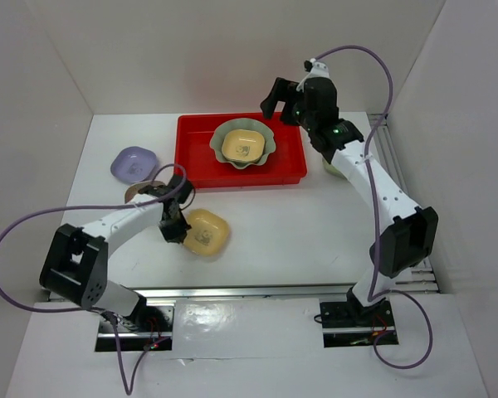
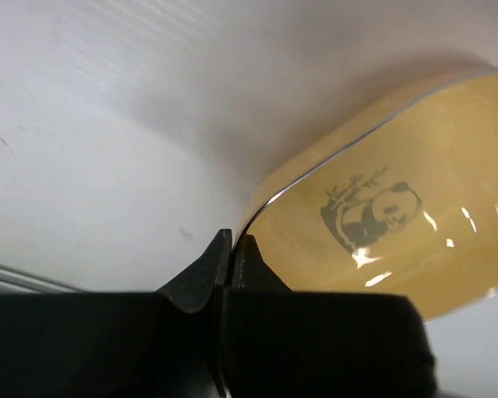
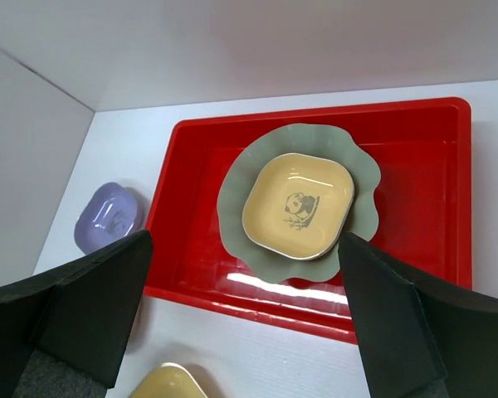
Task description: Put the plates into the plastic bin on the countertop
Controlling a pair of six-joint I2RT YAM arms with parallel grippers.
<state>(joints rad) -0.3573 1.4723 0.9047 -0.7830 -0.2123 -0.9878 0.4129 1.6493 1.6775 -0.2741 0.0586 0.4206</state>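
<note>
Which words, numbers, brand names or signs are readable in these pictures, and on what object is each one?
No readable text in any view.
The nearer yellow dish: only a panda drawing, no letters.
The yellow dish in the bin, inside the red bin: the same drawing, no letters.
The lavender dish: faint print, too small to read.

Top external: fixed, high behind the arm bases (image 1: pixel 349 313), faces forward and down. Widest, farthest view: whole counter (image 1: pixel 315 224), three walls (image 1: pixel 232 50). Left wrist: on the left end effector (image 1: pixel 177 232), almost at counter level, looks along its fingers (image 2: pixel 191 290), which fill the bottom edge; very close on the loose yellow dish (image 2: pixel 398 249). Right wrist: on the right end effector (image 1: pixel 280 108), well above the red bin (image 3: pixel 423 182), looks steeply down, one finger in each lower corner. Overlap: top and right wrist share bin, lavender dish (image 3: pixel 108 217), loose yellow dish's rim; top and left wrist share only that dish plus bare counter.
</note>
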